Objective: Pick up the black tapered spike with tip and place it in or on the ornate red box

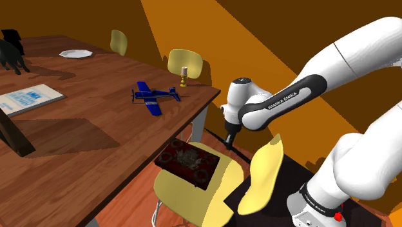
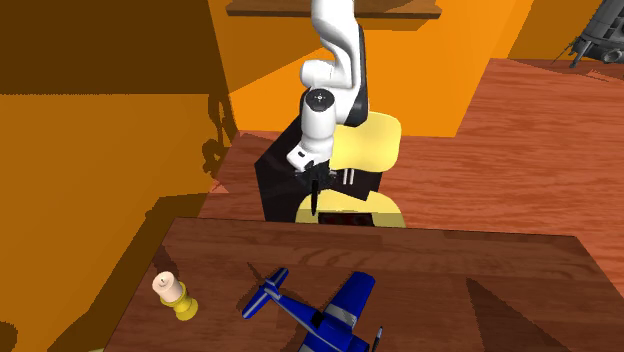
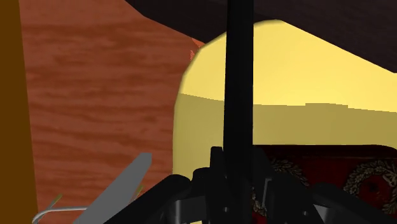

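Black tapered spike is held in the hand, with the fingers clamped on its thick end and the thin tip pointing down and away from the wrist. In the wrist view, the spike is seen running straight out from between the closed fingers. It is carried in the air above the yellow chair, well clear of the seat. The ornate red box is set on that chair seat, just beside the tabletop edge. The tip is judged to hang off the box's edge, toward the shoulder view's right, not yet over the middle of the lid. The carry is taken as done and the placing as pending.

Risks:
- The spike is long and gripped at one end only, so it could swing in the grip if the tip is caught on the box rim.
- If it is let go while off-centre, it would likely roll off the box onto the seat or the floor.
- The tabletop edge is close to the box on the shoulder view's left, so it could be clipped by the hand on the way across.

A blue toy plane farther along the tabletop is not involved.
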`<state>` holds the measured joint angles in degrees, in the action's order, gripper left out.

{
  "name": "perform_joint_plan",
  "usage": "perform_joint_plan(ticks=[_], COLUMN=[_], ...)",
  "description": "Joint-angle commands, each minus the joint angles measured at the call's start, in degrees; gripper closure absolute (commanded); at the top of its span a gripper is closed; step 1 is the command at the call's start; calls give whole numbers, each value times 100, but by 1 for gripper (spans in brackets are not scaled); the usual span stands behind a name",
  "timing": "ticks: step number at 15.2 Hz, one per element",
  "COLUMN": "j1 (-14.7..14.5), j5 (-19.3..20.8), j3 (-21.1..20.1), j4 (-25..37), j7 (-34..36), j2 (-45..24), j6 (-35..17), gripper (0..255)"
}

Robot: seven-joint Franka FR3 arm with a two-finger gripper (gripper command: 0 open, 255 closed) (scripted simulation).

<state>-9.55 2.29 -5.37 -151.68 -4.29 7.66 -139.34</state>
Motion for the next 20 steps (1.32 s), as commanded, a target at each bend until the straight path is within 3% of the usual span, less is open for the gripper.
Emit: perform_joint_plan(ticks=[1,14,20], j1=[-57,-701,-731], j5=[-29,228,321], j3=[-66,-640,-617], j4=[181,2952,2916], j7=[96,1457,1537], j2=[-42,-1995,-2287], j6=[143,1031,712], gripper=[255,255,255])
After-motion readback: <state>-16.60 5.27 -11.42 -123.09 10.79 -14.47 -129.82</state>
